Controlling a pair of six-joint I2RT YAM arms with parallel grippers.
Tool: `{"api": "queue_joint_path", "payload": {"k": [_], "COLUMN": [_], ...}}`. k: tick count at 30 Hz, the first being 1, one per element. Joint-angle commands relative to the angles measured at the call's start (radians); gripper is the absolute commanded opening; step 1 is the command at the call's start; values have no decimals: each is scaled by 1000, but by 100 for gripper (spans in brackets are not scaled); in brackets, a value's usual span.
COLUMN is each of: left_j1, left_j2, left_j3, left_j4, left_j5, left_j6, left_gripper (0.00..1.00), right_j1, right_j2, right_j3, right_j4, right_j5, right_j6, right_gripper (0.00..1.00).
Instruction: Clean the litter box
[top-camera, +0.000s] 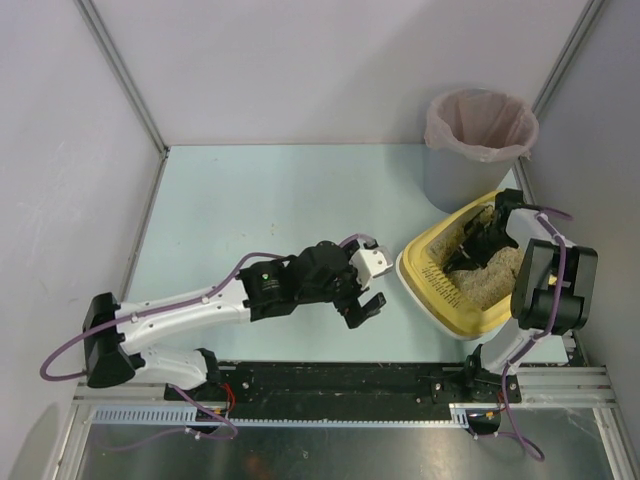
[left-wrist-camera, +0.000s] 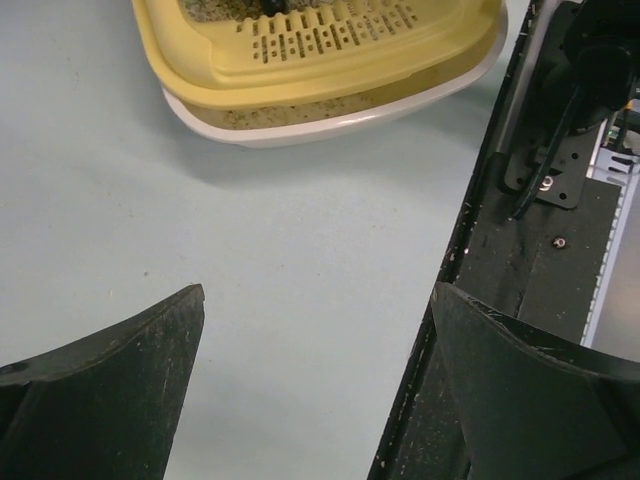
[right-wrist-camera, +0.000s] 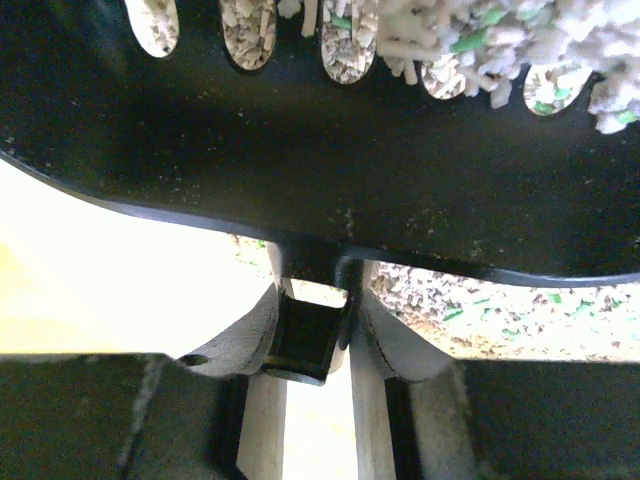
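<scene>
The litter box (top-camera: 425, 285) is a yellow tray at the table's right side, with beige litter inside; the left wrist view shows its slotted yellow wall (left-wrist-camera: 330, 60) sitting on a white lower part. My right gripper (top-camera: 497, 225) reaches into it from above, shut on the handle of a black slotted scoop (top-camera: 468, 252). In the right wrist view the scoop blade (right-wrist-camera: 300, 130) carries a pile of litter pellets (right-wrist-camera: 480, 40), and the handle sits between my right gripper (right-wrist-camera: 310, 320) fingers. My left gripper (top-camera: 378, 280) hangs open just left of the box, with only bare table between its fingers (left-wrist-camera: 150, 360).
A grey round bin (top-camera: 478, 140) with a pink bag liner stands behind the litter box at the back right. The black base rail (top-camera: 350, 380) runs along the near edge, close to my left gripper's right finger (left-wrist-camera: 540, 380). White walls enclose the table.
</scene>
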Motion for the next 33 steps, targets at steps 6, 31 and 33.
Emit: {"api": "queue_joint_path", "payload": {"k": [6,31,33], "left_j1": [-4,-4,-5], "left_j2": [53,109,106], "left_j3": [189,204,204], "left_j4": [25,25,26], "left_j5": [107,49,47], "left_j6": [-73,-44,-46], "left_gripper": [99,99,99], "right_j1": [-14,27,-6], "right_j2": [-97,-235,-219], "right_j3": [6,6,4], "right_j4": [-63,-147,-144], "right_j5": [2,11,13], "right_j6": [-25,26,22], "right_gripper": [0,0,0]}}
